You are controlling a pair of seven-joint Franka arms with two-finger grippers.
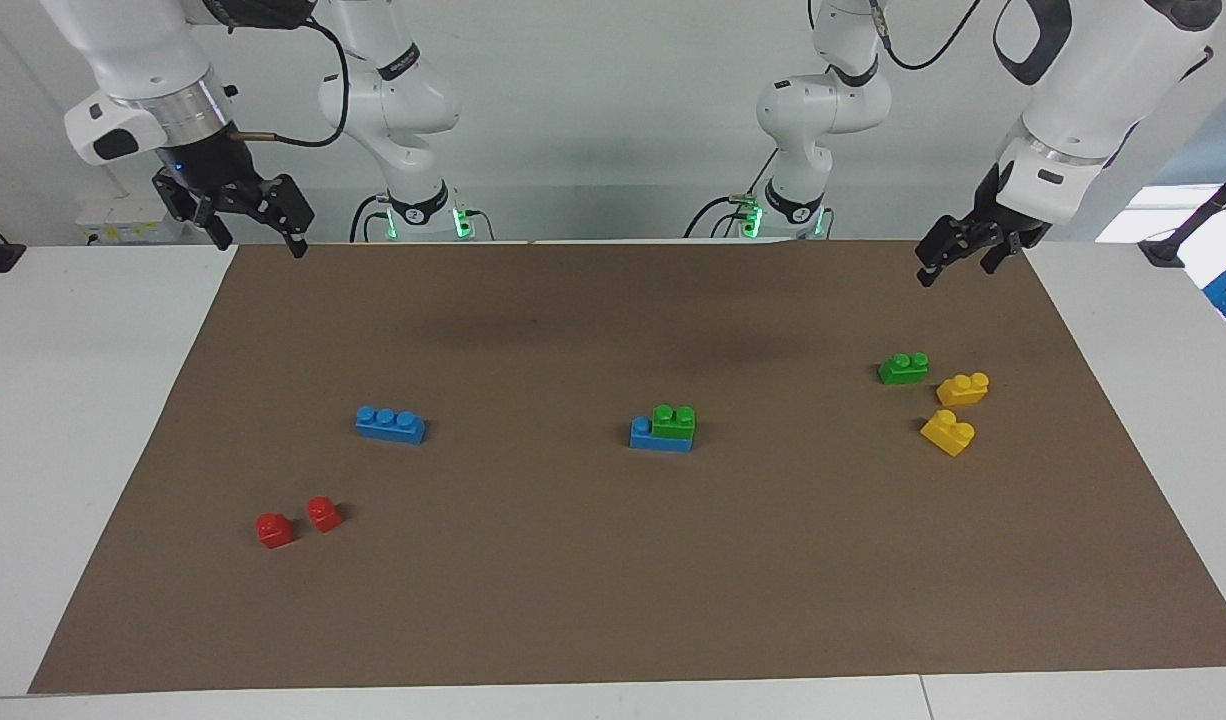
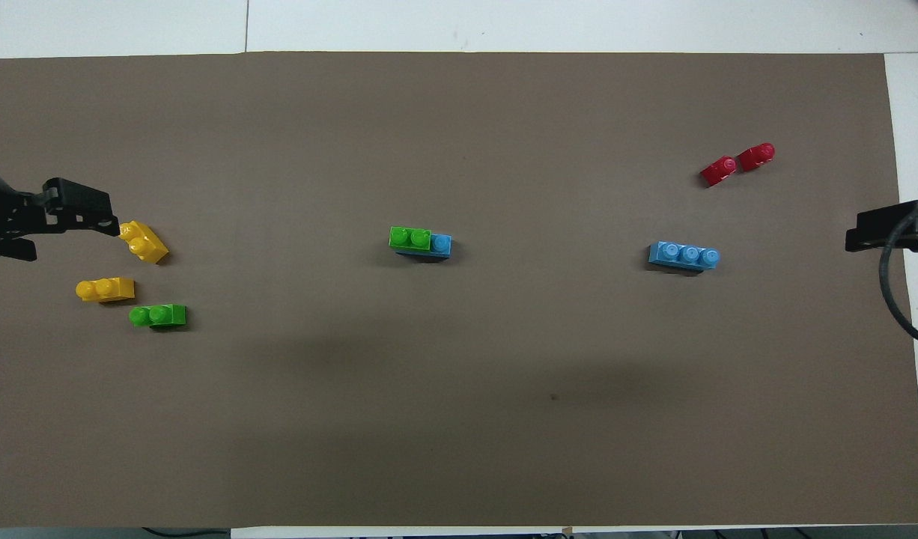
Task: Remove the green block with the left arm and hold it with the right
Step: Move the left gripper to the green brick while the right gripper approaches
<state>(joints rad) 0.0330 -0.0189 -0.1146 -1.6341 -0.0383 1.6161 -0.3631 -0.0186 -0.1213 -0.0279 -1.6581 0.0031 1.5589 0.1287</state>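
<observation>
A green block [image 1: 674, 421] sits stacked on one end of a blue brick [image 1: 643, 436] at the mat's middle; the pair also shows in the overhead view, green block [image 2: 409, 238] on blue brick [image 2: 442, 245]. A second, loose green block [image 1: 903, 368] [image 2: 158, 315] lies toward the left arm's end, beside two yellow bricks. My left gripper [image 1: 955, 266] [image 2: 92, 217] hangs open and empty, up in the air over the mat's edge near those bricks. My right gripper [image 1: 258, 238] [image 2: 871, 228] hangs open and empty over the mat's edge at the right arm's end.
Two yellow bricks [image 1: 963, 388] [image 1: 948, 432] lie by the loose green block. A three-stud blue brick [image 1: 390, 424] and two small red bricks [image 1: 274, 530] [image 1: 324, 514] lie toward the right arm's end. All rest on the brown mat [image 1: 613, 600].
</observation>
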